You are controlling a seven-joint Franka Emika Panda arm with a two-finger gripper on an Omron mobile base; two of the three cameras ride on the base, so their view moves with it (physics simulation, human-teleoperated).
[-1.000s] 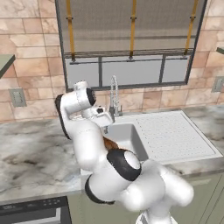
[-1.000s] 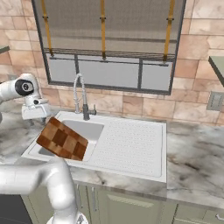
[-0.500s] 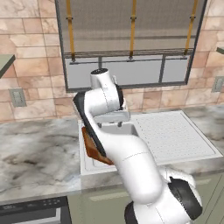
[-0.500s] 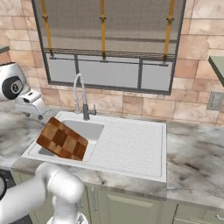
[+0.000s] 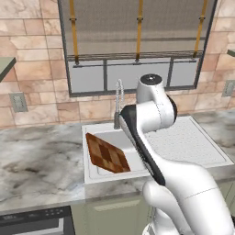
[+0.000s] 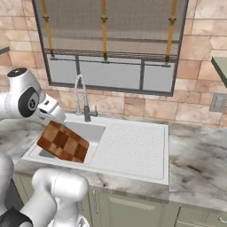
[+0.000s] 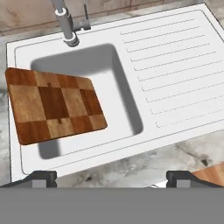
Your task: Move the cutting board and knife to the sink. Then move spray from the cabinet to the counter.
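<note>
The checkered wooden cutting board (image 5: 106,153) (image 6: 64,142) (image 7: 54,105) leans tilted in the white sink (image 5: 188,137) (image 6: 133,146) (image 7: 175,65), its left end propped on the basin's rim. My gripper (image 7: 111,177) hangs above the sink's front edge, well clear of the board. Its dark fingertips (image 7: 43,177) stand wide apart and open, with nothing between them. In the right base view my wrist (image 6: 50,109) is above the board's far left corner. The knife and the spray are out of view. The marbled counter (image 5: 36,160) (image 6: 195,155) runs on both sides of the sink.
A tall coiled faucet (image 5: 118,103) (image 6: 82,95) (image 7: 65,22) rises behind the basin, under a window. The ribbed drainboard (image 7: 175,57) takes up the sink's right half. Pale green cabinet corners (image 6: 220,66) (image 5: 7,64) jut in at the sides. A black stovetop edge (image 5: 32,220) lies lower left.
The arm has swung and straightened, so its elbow now stands lower and further right in the left base view. The board stays in the sink. The gripper stays open.
</note>
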